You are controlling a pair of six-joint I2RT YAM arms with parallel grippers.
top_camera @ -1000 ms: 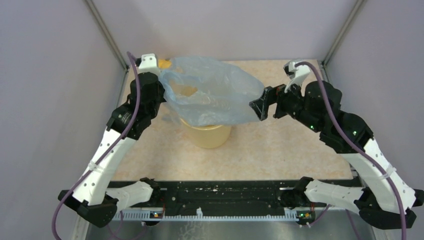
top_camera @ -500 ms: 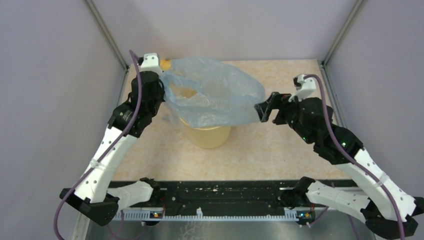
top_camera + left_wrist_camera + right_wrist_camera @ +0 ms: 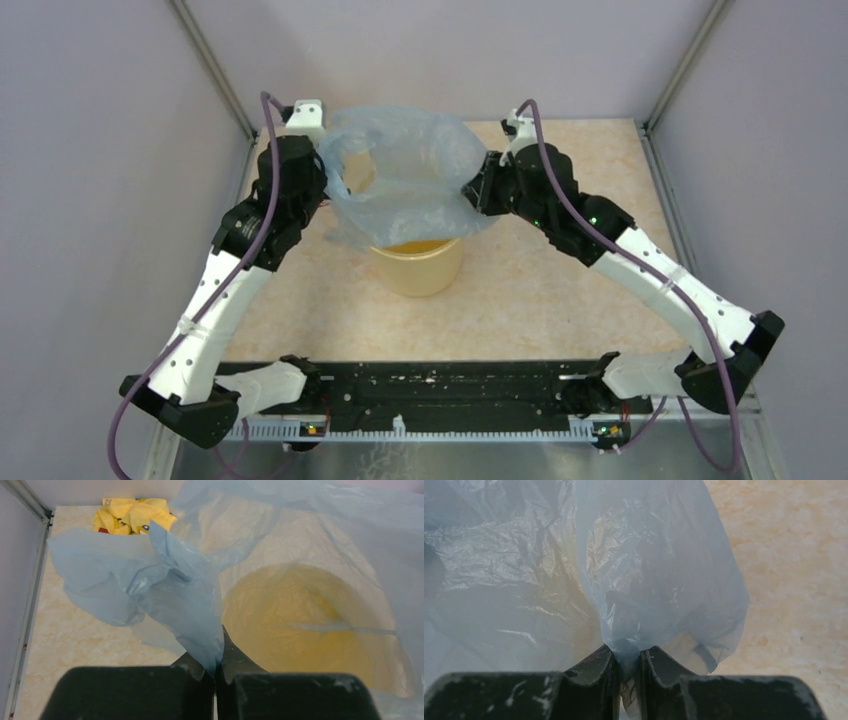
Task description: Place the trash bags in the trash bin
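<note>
The trash bag (image 3: 405,170), a thin pale blue film, hangs spread above the trash bin (image 3: 418,265), a round pale yellow bucket at the table's middle. My left gripper (image 3: 325,178) is shut on the bag's left edge; in the left wrist view a bunch of film (image 3: 165,585) rises from between the closed jaws of that gripper (image 3: 218,652), and the bin's inside (image 3: 300,625) shows through the plastic. My right gripper (image 3: 476,190) is shut on the bag's right edge. The right wrist view shows film (image 3: 649,565) gathered and pinched in the gripper (image 3: 626,655).
A crumpled yellow cloth (image 3: 132,517) with red marks lies at the table's back left corner. Metal frame posts (image 3: 210,65) and grey walls close in the sides and back. A black rail (image 3: 430,385) runs along the near edge between the arm bases.
My right arm swung left and toward the back, and its open gripper shut on the bag's right edge. The bag has drawn narrower over the bin. The left gripper kept its hold.
</note>
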